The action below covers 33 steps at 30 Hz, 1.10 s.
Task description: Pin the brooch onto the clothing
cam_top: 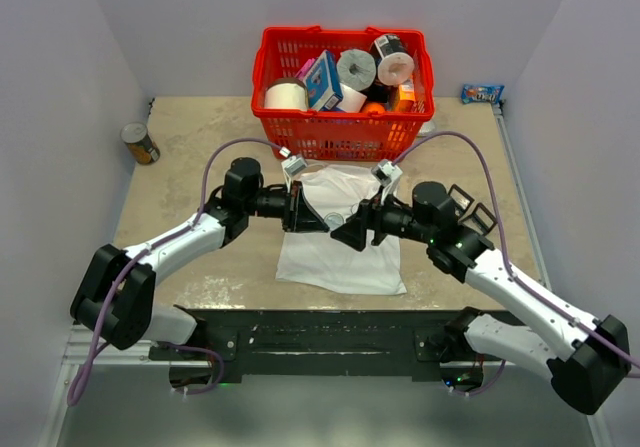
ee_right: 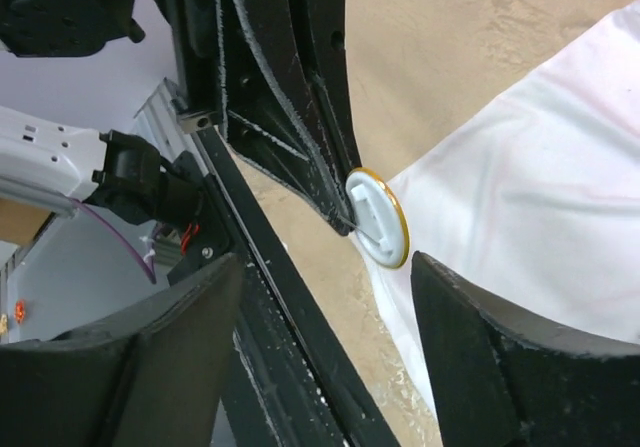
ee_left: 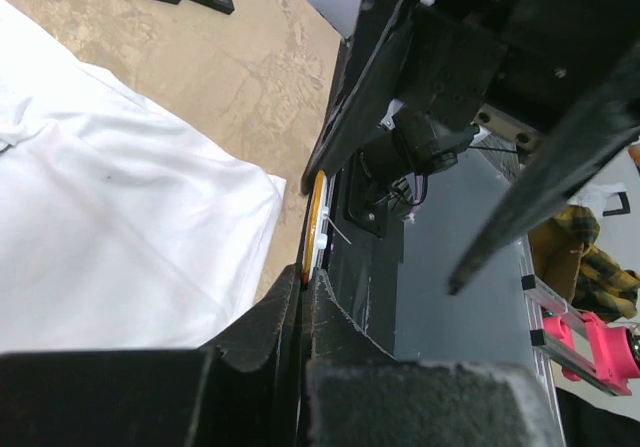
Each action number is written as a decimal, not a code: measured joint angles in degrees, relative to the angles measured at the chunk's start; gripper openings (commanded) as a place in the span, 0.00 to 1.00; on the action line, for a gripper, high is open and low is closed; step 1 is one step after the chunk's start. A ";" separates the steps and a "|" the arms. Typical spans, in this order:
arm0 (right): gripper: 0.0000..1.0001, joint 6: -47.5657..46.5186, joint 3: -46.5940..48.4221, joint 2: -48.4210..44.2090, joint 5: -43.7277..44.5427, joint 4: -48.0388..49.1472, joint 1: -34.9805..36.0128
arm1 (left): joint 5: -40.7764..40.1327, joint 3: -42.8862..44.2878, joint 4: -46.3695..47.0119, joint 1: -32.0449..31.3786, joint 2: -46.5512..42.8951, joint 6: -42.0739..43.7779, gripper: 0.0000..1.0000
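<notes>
Inward over the clothing [cam_top: 340, 259], the left gripper [ee_left: 308, 267] pinches the brooch [ee_right: 377, 217]; the right gripper [ee_right: 325, 267] faces it, open.

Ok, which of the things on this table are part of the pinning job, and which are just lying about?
Part of the job:
brooch
white T-shirt

Just lying about:
red basket, with paper rolls and a blue box inside
can, far left
snack packet, far right
</notes>
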 measured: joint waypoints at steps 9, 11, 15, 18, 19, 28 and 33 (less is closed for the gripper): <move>0.71 -0.20 0.48 -5.14 4.81 -2.29 -0.04 | 0.68 -0.02 0.13 0.09 -0.02 0.11 0.00; 0.68 -0.20 0.48 -4.85 5.88 -2.36 -0.04 | 1.22 -0.09 0.85 0.09 -0.09 -0.04 0.00; 0.61 -0.04 0.48 -4.13 6.84 -2.08 -0.04 | 2.82 -0.39 3.23 0.09 -0.37 -0.63 0.00; 0.56 0.13 0.48 -3.34 7.15 -1.42 -0.04 | 3.87 -0.66 4.61 0.09 -0.68 -1.29 0.00; 0.54 0.22 0.48 -3.04 7.13 -1.01 -0.04 | 4.07 -0.72 4.90 0.09 -0.72 -1.46 0.00; 0.36 0.83 0.48 -1.46 6.40 1.66 -0.04 | 5.44 -1.16 6.75 -0.02 -0.81 -1.77 0.00; 0.19 1.11 0.48 -0.59 5.14 2.84 -0.04 | 5.88 -1.18 7.19 -0.09 -0.83 -1.86 0.00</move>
